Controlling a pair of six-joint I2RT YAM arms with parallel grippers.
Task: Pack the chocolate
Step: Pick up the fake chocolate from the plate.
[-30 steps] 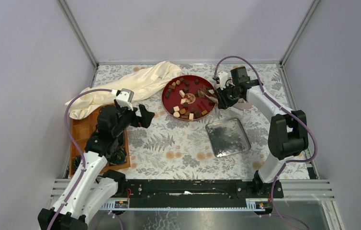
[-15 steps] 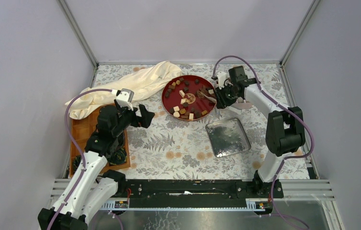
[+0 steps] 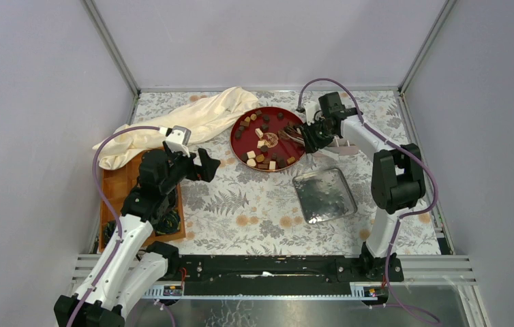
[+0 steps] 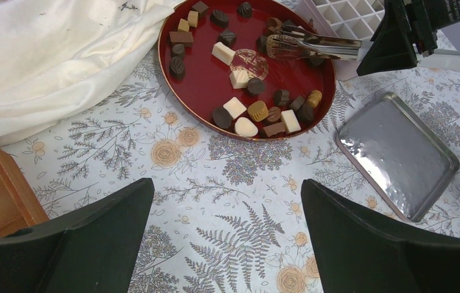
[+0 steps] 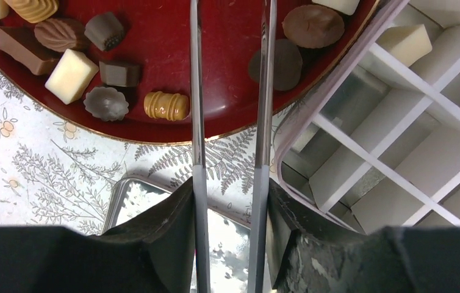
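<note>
Two arms, one change. The left tool (image 4: 226, 186) stays spread wide and empty, hovering left of the red tray (image 3: 232, 139). The right tool (image 5: 229, 201), clenched on metal tongs (image 4: 313, 44), has pushed in from the tray's right, so the tong tips now reach further over it. The chocolate (image 3: 261, 146) lies scattered in the tray in dark, tan and cream pieces.

Far left of the tray, an open wooden box holds dark coiled things (image 3: 165, 221). A cream cloth (image 3: 172, 126) lies against the tray's left rim. A silver tin (image 3: 324, 195) sits near its lower right. A white gridded box (image 5: 398, 122), with one cream piece in a cell, butts against its right edge under the arm.

The table (image 3: 240, 204) has a fern-and-rose print, and the walls (image 3: 268, 41) are pale lilac.
</note>
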